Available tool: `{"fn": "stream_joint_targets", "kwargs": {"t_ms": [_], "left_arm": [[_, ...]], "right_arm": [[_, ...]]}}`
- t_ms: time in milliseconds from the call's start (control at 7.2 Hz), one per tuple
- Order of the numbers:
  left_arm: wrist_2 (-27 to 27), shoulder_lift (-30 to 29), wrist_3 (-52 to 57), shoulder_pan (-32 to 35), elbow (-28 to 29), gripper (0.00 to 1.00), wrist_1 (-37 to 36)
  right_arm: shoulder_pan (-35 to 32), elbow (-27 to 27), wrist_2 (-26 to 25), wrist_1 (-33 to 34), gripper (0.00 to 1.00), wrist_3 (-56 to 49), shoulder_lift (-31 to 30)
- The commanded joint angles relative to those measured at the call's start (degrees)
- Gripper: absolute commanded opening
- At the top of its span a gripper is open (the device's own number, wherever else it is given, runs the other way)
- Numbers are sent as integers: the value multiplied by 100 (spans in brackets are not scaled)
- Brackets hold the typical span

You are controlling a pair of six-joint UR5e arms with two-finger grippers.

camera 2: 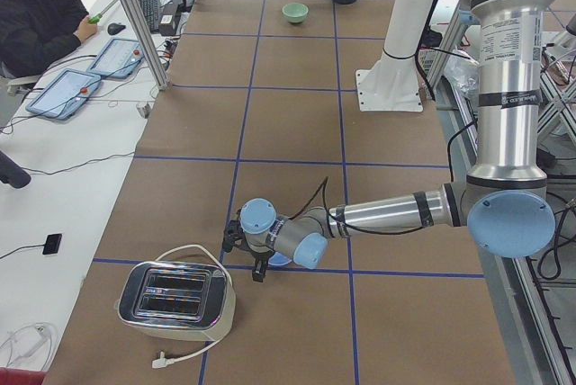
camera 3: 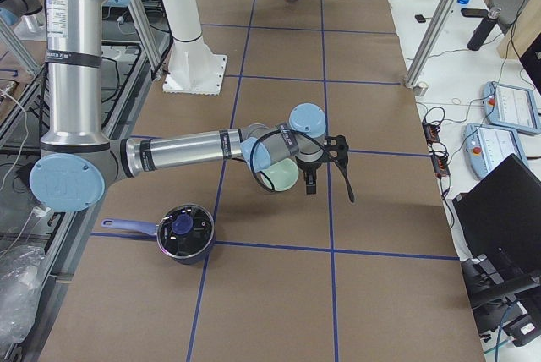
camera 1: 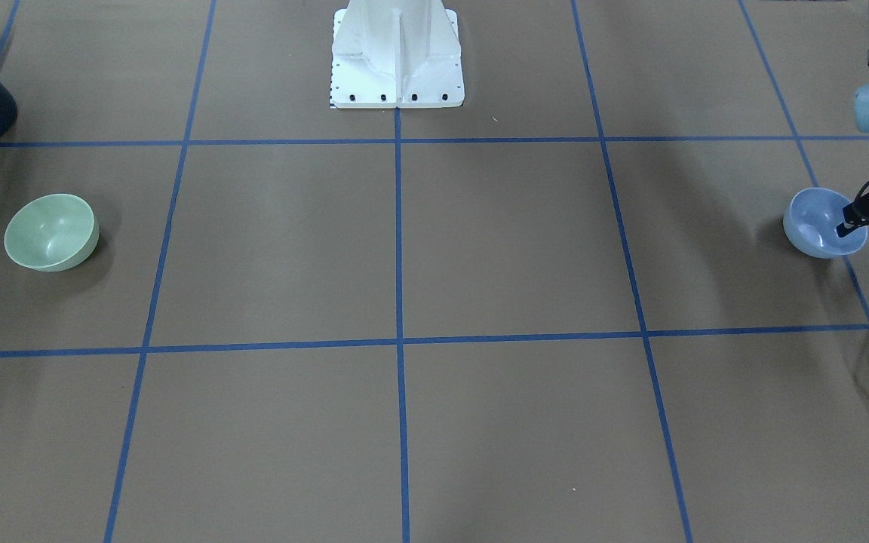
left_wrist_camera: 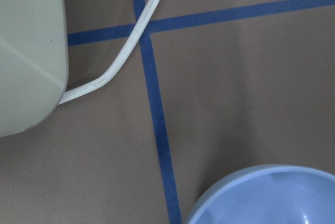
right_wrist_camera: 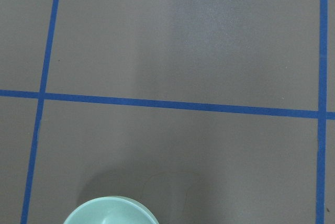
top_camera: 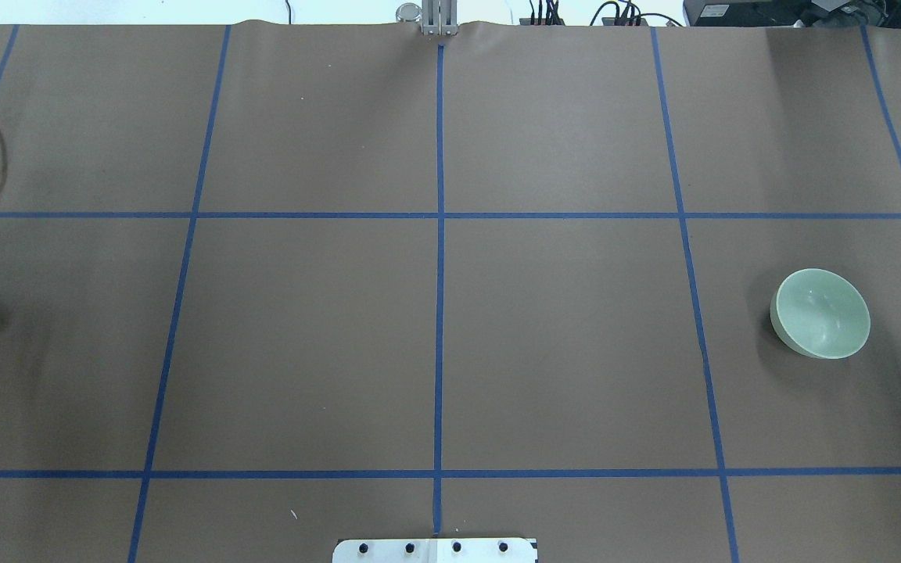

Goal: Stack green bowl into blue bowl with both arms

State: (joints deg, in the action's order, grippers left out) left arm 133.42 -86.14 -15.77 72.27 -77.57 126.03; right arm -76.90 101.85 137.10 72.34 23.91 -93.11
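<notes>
Nearest the left-end camera, a chrome-and-cream two-slot toaster [camera 2: 175,302] stands at the lower left of that view on the brown paper-covered table [camera 2: 297,61], with its white power cord [camera 2: 193,252] looping beside it. Just beyond it the left arm [camera 2: 387,212] reaches low over the blue tape grid [camera 1: 398,226]. The black left gripper [camera 1: 863,215] hangs over the rim of the small round pale periwinkle-blue bowl [camera 1: 819,222], at the right edge of the front-facing view. Its fingers are wide apart.

At the left edge of the same view, the small round pale mint-green bowl [camera 1: 51,231] sits upright, well apart from the blue one. The white pedestal base [camera 1: 397,56] stands at top centre.

In the right-end view the right arm [camera 3: 182,152] reaches low at the green bowl, with the right gripper [camera 3: 325,159] near the bowl; its fingers are wide apart too. A dark lidded saucepan [camera 3: 182,233] stands nearby, lower left. A seated operator in black [camera 2: 36,21] occupies the upper left of the left-end view.
</notes>
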Motion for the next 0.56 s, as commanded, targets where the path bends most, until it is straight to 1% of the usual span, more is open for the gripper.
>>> {"fn": "stream_joint_targets", "kwargs": {"t_ms": [0,278,417], "left_arm": [[-35,0,12,-63,22,80,9],[-26,0,12,-72,22,48,0],[-26,0,12,-72,14,23,0]], "right_arm": [[0,1,9,8,100,0,12],[0,1,9,8,100,9,38],[0,1,9,8,100,0,38]]}}
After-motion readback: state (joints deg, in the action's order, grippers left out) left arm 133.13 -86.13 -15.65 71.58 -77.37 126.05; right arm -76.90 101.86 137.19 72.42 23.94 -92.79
